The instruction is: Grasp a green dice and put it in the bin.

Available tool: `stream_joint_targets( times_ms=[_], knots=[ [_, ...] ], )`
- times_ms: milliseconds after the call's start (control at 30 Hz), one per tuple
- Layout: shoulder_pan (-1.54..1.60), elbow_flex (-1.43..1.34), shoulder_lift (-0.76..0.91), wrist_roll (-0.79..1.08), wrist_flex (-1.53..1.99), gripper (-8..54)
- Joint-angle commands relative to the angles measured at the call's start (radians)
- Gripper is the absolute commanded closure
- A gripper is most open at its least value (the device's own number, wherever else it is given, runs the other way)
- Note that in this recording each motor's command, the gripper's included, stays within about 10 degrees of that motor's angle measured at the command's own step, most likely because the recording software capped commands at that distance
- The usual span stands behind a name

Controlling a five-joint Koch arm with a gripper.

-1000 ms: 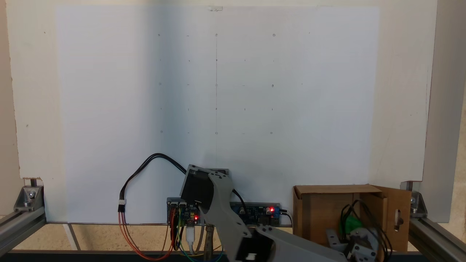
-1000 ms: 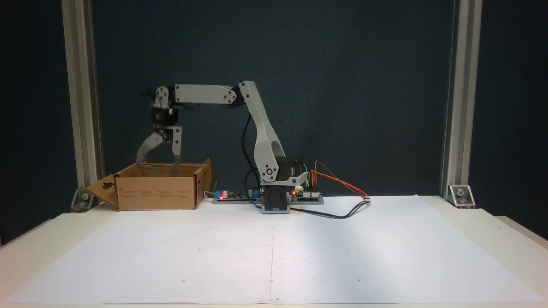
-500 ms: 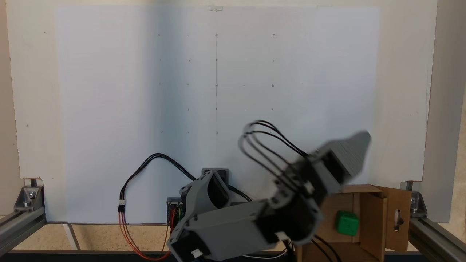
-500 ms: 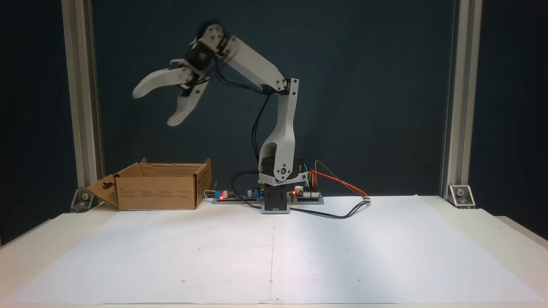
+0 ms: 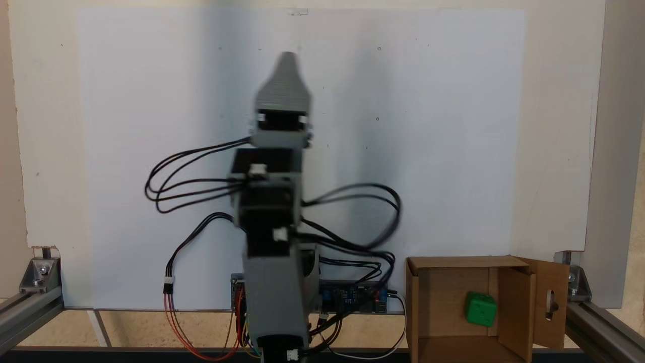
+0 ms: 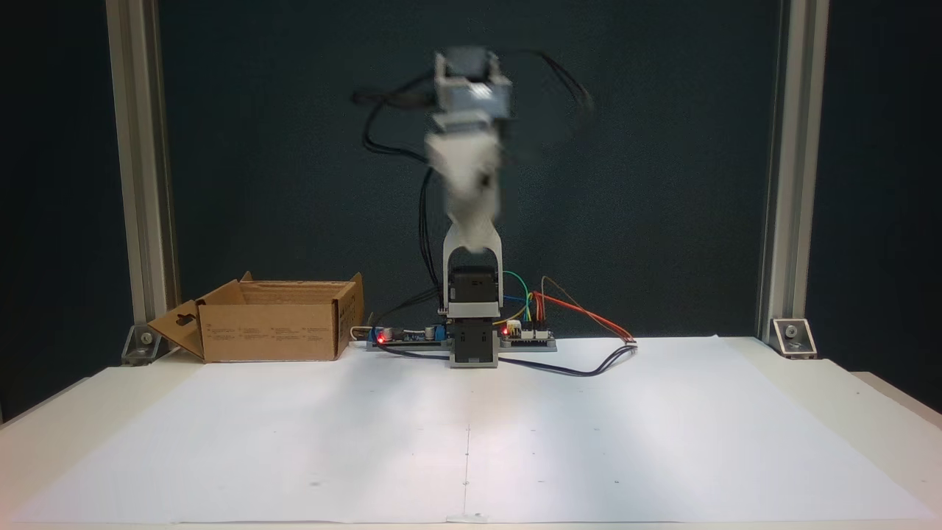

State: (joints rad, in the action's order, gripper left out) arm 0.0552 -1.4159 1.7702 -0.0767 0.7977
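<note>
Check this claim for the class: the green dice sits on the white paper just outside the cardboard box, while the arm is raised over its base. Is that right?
Not quite. The green dice lies inside the cardboard box, on its floor, not on the white paper, as the fixed view from above shows. The arm is indeed raised over its base.

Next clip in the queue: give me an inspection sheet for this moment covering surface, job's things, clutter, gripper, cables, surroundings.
Surface: white paper sheet with faint grid marks on a pale table.
Job's things: green dice lies inside the bin; the bin stands at the sheet's back corner, flaps open.
Clutter: nothing seen.
Gripper: gripper raised over the sheet's middle, blurred; fingers overlap, so open or shut cannot be told.
Cables: black loops along the arm; coloured wires at the base boards.
Surroundings: aluminium frame posts, dark backdrop.
</note>
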Motion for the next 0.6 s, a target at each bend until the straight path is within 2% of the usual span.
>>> stream_joint_targets(
  times_ms=[0,300,567],
  knots=[
    [-0.002,-0.058,0.075,-0.035,-0.164,1.0],
    [-0.109,-0.515,0.296,-0.034,-0.587,-0.6],
    [-0.075,-0.934,0.537,-0.031,-0.952,-0.6]
  ],
)
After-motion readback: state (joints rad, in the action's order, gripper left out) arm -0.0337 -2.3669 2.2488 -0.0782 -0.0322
